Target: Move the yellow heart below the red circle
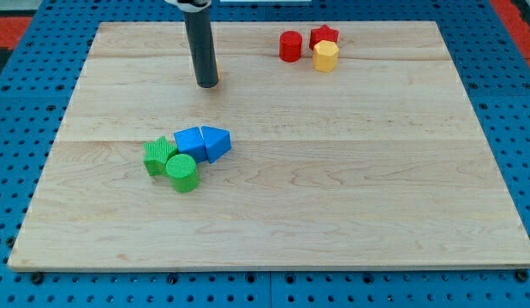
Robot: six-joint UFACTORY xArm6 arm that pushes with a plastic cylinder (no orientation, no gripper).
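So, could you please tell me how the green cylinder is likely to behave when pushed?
The green cylinder stands upright on its flat end, so it should probably slide rather than roll. It touches the green star, so that may move too. My tip is far above it.

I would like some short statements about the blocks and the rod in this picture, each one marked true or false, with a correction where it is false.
1. My tip touches the red cylinder block. False: it stands well to the view's left of it, apart.
2. The yellow hexagonal block sits beside the red star block. True.
3. The green cylinder block lies near the view's top right corner. False: it is left of centre, by the green star block.
4. Two blue blocks sit side by side next to the green ones. True.
5. A yellow sliver shows just behind the rod. True; its shape is hidden.
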